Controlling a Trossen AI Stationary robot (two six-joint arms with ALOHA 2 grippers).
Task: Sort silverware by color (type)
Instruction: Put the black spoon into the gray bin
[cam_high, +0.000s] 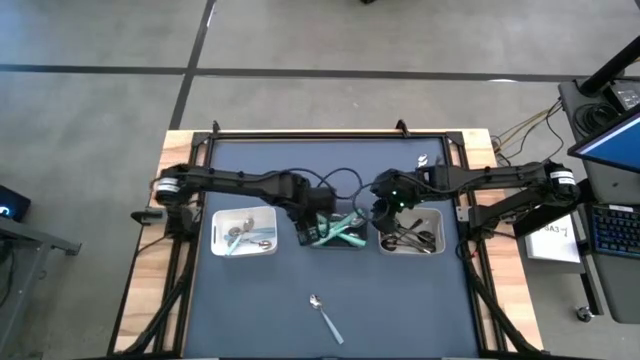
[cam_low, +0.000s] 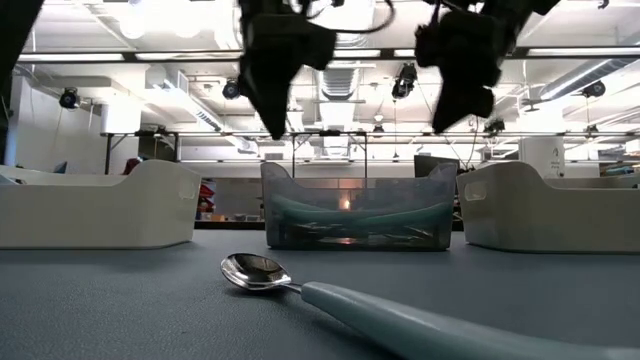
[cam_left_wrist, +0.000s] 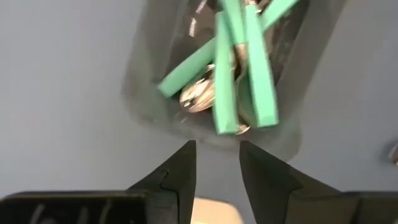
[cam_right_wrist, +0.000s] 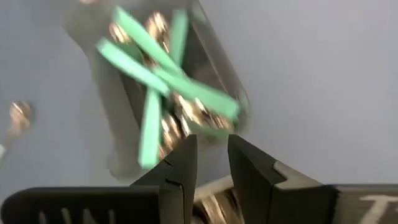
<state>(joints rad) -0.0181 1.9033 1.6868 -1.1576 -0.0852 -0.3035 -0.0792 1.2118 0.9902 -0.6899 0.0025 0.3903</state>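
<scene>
Both hands hang over the middle tray (cam_high: 352, 243) of teal-handled cutlery (cam_high: 345, 228): left hand (cam_left_wrist: 216, 163) narrowly parted and empty, right hand (cam_right_wrist: 212, 158) likewise. One teal-handled spoon (cam_high: 325, 316) lies alone on the near surface (cam_high: 400, 300).

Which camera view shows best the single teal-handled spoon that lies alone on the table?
The low view: the spoon lies close before that camera, bowl and teal handle plain. The high view shows it whole but small, near the table's front edge. The right wrist view shows only a blurred bit; the left wrist view shows nothing sure.
</scene>
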